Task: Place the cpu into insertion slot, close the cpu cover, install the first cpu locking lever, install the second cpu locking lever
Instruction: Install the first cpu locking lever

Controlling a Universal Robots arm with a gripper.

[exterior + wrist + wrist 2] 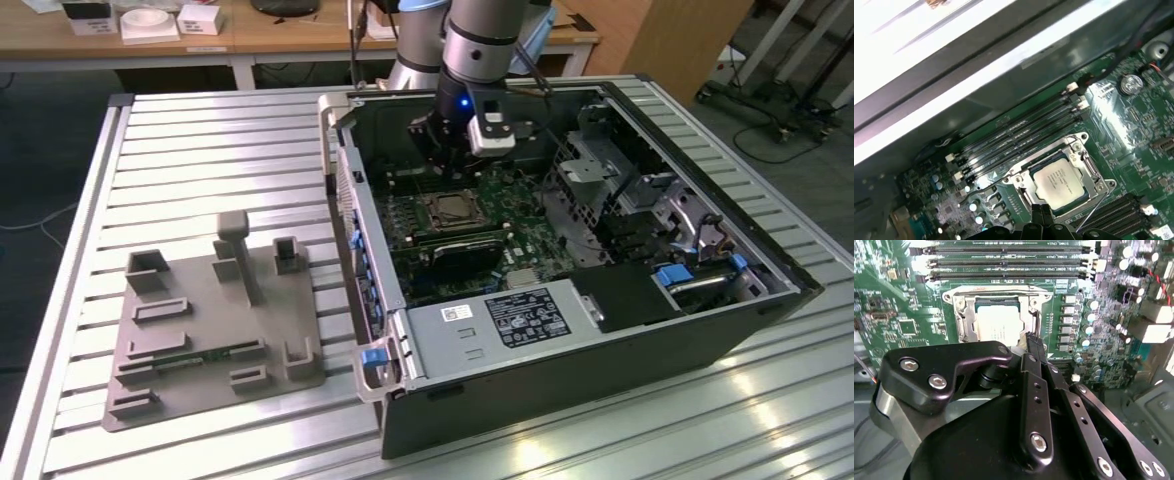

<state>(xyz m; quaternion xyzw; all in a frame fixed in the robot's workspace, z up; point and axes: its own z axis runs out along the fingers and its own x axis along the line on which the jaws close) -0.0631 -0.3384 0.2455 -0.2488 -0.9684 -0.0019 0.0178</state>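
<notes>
Exterior view: arm (481, 40) upright, near cpu (447, 210)

cpu (1001, 325) in insertion slot (994, 289), memory slots (1009, 262) just beside

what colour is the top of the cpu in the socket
The cpu top is silvery grey, clearest in the first wrist view.
</notes>
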